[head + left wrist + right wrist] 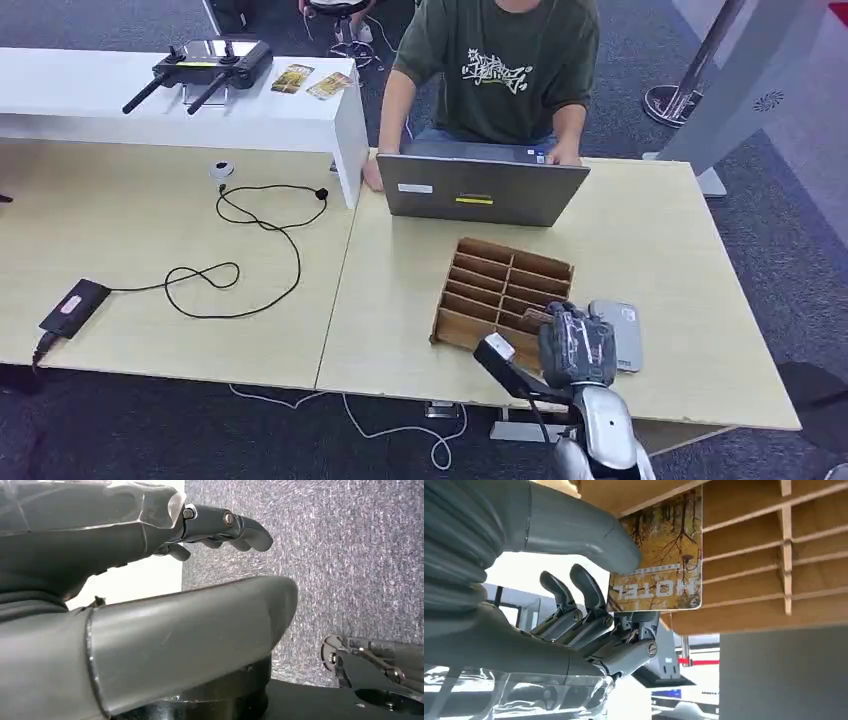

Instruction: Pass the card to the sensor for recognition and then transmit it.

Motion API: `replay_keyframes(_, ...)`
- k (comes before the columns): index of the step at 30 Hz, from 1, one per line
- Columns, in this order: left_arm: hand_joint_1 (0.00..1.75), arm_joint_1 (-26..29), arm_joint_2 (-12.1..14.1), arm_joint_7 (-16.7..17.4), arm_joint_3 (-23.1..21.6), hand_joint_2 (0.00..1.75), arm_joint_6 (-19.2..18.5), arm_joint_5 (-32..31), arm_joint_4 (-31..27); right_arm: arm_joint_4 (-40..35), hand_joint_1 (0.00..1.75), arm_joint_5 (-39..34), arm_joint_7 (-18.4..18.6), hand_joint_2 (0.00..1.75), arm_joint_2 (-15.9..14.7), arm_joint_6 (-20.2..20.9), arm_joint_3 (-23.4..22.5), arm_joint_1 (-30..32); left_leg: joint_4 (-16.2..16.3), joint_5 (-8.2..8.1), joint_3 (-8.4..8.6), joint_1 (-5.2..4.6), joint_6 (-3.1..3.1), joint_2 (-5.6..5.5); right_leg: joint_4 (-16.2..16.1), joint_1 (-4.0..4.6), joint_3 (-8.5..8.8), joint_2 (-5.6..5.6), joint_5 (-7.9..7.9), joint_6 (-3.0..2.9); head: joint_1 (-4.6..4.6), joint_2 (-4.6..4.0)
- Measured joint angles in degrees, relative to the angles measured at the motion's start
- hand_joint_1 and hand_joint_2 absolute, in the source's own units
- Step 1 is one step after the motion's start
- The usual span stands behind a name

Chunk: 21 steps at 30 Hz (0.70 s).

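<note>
Right hand: your right hand (589, 610) grips a card (659, 555), thumb pressed on its printed face and the darker fingers curled behind it; in the head view the hand (577, 345) sits at the near right corner of the wooden rack.
Card: it shows autumn trees and the word HOTEL, and it lies right against the rack's (774, 545) wooden slats; you cannot tell whether its far edge is inside a slot.
Left hand: your left hand (165, 580) hangs over grey carpet (350, 555), thumb straight, fingers loosely bent and apart, with nothing in it.
Rack: the slotted wooden rack (503, 290) stands on the pale table (660, 240), between your right hand and the laptop.
Grey pad: a flat grey device (618, 333) lies on the table just to the right of your hand, with a gap between it and the rack's side.
Laptop: a grey laptop (480, 190) stands open beyond the rack, its back toward you.
Person: a person in a dark green shirt (505, 65) sits behind the laptop, hands at its sides.
Far left: a black cable (250, 250) loops across the table to a small black box (72, 305); two more cards (310, 80) and a black controller (205, 68) lie on a white shelf (100, 100).
</note>
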Motion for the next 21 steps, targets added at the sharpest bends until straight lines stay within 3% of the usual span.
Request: replay_keyframes(21,0.0,0.0,0.3,0.2,-0.7,0.0,0.0,-1.5,0.0,-5.2,1.71,-4.4,-1.1,1.75,0.0,-3.1,-1.4,0.7,0.0,0.0,0.0,0.0,0.0,0.0,0.0,0.0,0.0,0.0,0.0,0.0,-0.02,0.0)
